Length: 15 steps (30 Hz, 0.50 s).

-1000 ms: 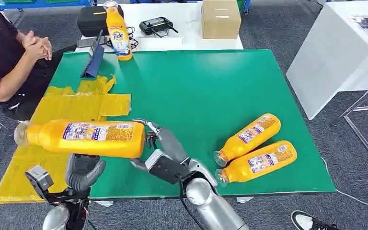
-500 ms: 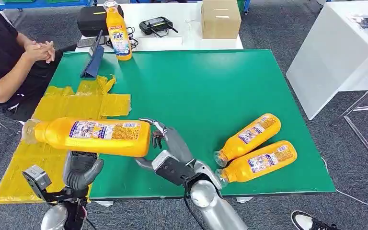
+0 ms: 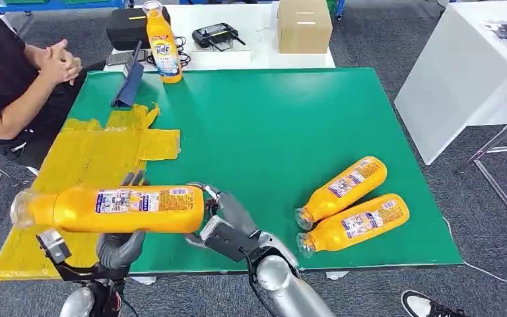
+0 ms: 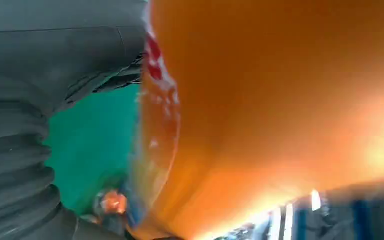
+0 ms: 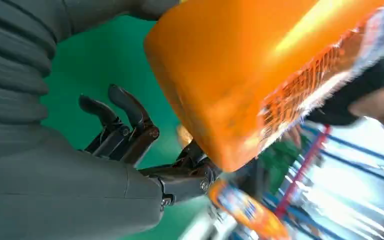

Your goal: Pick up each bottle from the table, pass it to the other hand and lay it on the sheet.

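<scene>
A green-topped table [image 3: 284,119] in a grey-carpeted work bay, a seated person [image 3: 3,72] with clasped hands at its far left corner: here your robot is midway through a handover. The orange bottle [image 3: 115,209] lies level in the air above the table's near edge, its neck out over the yellow sheet [image 3: 89,155]. Your left hand [image 3: 120,246] is open beneath it, fingers not yet closed around its middle. Your right hand [image 3: 228,221] sits at the bottle's base with its thumb and fingers on either side; from the right wrist view they look still clamped on it, so the right hand appears to carry the load alone.

By this reading the pass is still under way and closing the left hand on the bottle is next. You will need to close the left hand, draw the right hand clear, swing the left arm out over the sheet, lower the bottle until it rests flat, then let go.

Two more bottles [image 3: 350,205] lie side by side near the right edge, touching, waiting their turn.
</scene>
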Tool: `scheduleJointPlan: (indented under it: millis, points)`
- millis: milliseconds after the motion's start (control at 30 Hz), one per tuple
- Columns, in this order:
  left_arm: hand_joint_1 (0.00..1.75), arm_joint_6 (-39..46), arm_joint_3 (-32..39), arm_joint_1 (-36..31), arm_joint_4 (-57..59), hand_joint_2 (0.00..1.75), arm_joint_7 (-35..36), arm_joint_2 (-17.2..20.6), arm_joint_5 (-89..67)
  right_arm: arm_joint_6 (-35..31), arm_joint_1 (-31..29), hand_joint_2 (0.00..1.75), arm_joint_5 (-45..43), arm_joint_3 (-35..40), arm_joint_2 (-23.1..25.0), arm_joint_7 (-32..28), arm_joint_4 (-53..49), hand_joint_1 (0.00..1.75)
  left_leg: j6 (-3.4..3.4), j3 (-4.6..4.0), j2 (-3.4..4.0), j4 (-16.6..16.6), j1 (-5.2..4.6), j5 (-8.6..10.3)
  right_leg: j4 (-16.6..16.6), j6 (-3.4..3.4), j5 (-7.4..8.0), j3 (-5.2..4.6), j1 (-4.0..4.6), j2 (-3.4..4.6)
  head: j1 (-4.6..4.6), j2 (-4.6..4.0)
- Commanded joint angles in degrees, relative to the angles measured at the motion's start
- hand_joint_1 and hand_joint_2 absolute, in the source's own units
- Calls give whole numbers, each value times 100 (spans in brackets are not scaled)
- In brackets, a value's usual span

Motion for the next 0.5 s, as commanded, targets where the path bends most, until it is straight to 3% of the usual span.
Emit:
scheduleJointPlan:
  millis: [33, 500]
  points:
    - [0, 82, -517, 39, 13, 175, 38, 201, -11, -186, -347, 175, -430, 1079, -26, 5, 1400, 175, 3, 16, -8, -11, 2, -1, -9, 0, -2, 15, 1, 8, 2, 0]
    - [0, 311, -729, 158, -145, 175, -284, 293, -771, -305, -399, 175, -920, 1686, -26, 155, 1472, 175, 4, 22, -12, -14, 1, -2, -10, 1, -4, 19, 0, 9, 2, 0]
